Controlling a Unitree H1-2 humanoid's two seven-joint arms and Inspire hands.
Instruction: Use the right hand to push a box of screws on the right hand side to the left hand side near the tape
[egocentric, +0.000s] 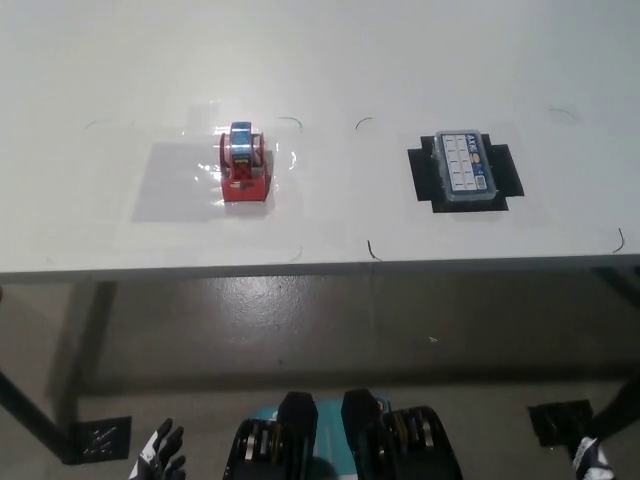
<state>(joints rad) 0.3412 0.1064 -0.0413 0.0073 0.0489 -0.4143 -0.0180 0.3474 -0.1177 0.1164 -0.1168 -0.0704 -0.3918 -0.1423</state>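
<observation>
Box (465, 168) (screws) — right of tape (244, 165)

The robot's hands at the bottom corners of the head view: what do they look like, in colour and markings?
Only small parts show. The left hand, at the lower left, looks white with dark patches, and its thin fingers appear dark. The right hand, at the lower right edge, shows as a dark shape with pale patches; its form is too cropped to tell. No cables or labels can be made out.

I am seeing a white table (320, 60) filling the upper picture, light shining softly on it. Under its edge a grey-brown floor (330, 330) is lying, dark table legs (90, 330) standing there.
</observation>
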